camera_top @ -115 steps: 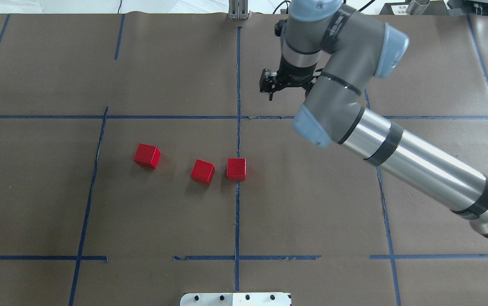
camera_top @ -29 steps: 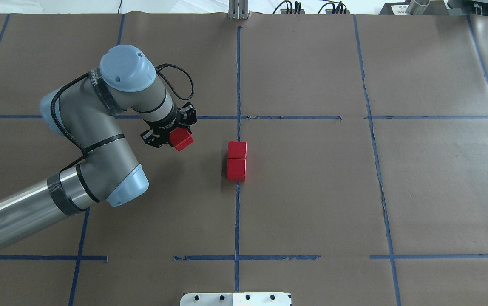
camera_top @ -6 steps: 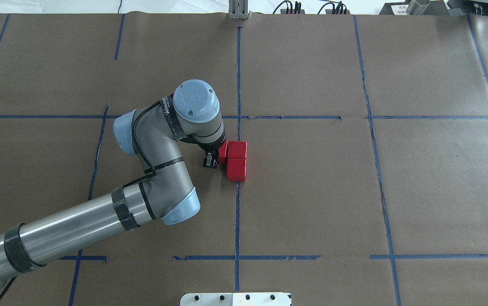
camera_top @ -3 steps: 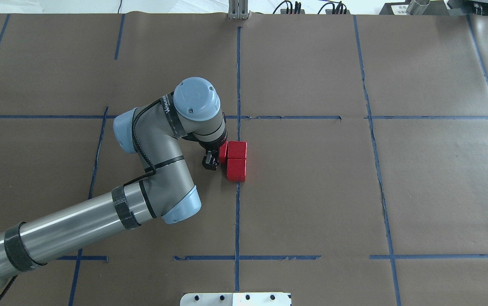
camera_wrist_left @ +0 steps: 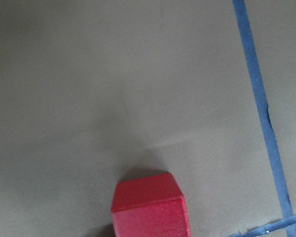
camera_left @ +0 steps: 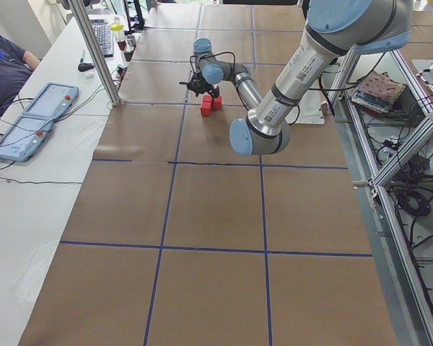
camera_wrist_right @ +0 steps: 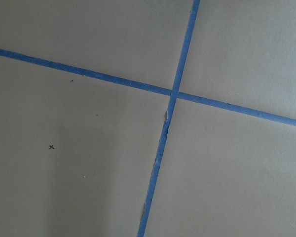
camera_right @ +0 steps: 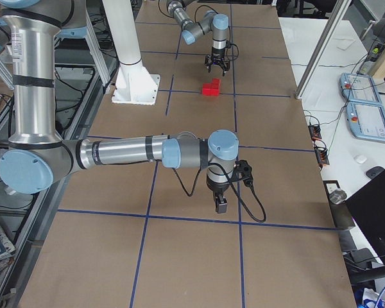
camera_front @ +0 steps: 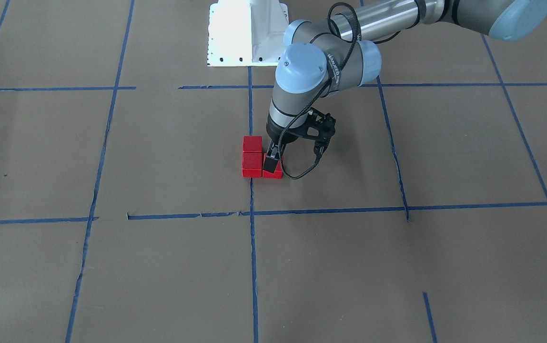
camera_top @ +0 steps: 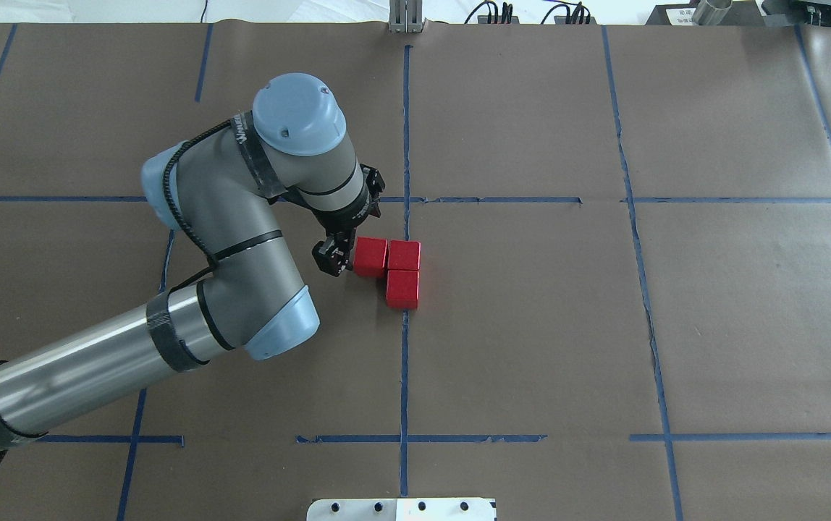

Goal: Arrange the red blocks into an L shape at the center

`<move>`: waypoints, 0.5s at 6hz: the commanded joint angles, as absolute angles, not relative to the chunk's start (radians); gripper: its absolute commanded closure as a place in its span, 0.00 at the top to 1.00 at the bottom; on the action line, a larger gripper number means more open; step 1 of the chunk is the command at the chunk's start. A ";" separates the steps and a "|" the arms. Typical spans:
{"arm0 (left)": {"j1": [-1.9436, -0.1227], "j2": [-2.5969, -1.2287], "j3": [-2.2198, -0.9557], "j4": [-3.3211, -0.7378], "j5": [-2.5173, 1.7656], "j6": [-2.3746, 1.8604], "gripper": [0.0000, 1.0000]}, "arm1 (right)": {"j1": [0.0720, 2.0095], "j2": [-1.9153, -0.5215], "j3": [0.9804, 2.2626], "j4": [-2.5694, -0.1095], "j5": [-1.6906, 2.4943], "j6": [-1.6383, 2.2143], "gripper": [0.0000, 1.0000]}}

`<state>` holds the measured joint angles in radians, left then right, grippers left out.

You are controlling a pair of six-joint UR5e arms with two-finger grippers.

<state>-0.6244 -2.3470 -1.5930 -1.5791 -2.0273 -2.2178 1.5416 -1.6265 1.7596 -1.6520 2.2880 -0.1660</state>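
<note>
Three red blocks stand touching in an L in the center cell [camera_top: 517, 325], by its middle blue line: one [camera_top: 402, 289] nearest me, one [camera_top: 404, 255] behind it, and one [camera_top: 370, 257] to that one's left. In the front view they are the far block [camera_front: 252, 144], the near block [camera_front: 252, 164] and the side block [camera_front: 276, 174]. My left gripper [camera_top: 336, 253] is open and empty, raised just left of the side block. The left wrist view shows that block [camera_wrist_left: 149, 207] below. My right gripper [camera_right: 221, 204] hangs over bare paper far to the right; I cannot tell its state.
The table is brown paper with a grid of blue tape lines [camera_top: 405, 362]. The white robot base plate [camera_top: 401, 509] sits at the near edge. Operator desks with teach pendants [camera_left: 29, 130] line the far side. The right wrist view shows a tape crossing [camera_wrist_right: 173, 92].
My left gripper has let go of the third block and risen up and to the left. The block now stands fully visible against the left side of the far block.
</note>
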 commanded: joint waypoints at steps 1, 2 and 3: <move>-0.669 -2.173 -1.904 -1.435 -2.039 -1.756 1.00 | 1.542 -1.626 1.758 -1.663 2.307 -0.166 1.00; -0.699 -2.040 -1.999 -1.433 -2.040 -1.433 1.00 | 1.542 -1.626 1.755 -1.664 2.324 -0.163 1.00; -0.760 -1.970 -2.000 -1.433 -2.042 -1.155 1.00 | 1.542 -1.628 1.758 -1.664 2.327 -0.103 1.00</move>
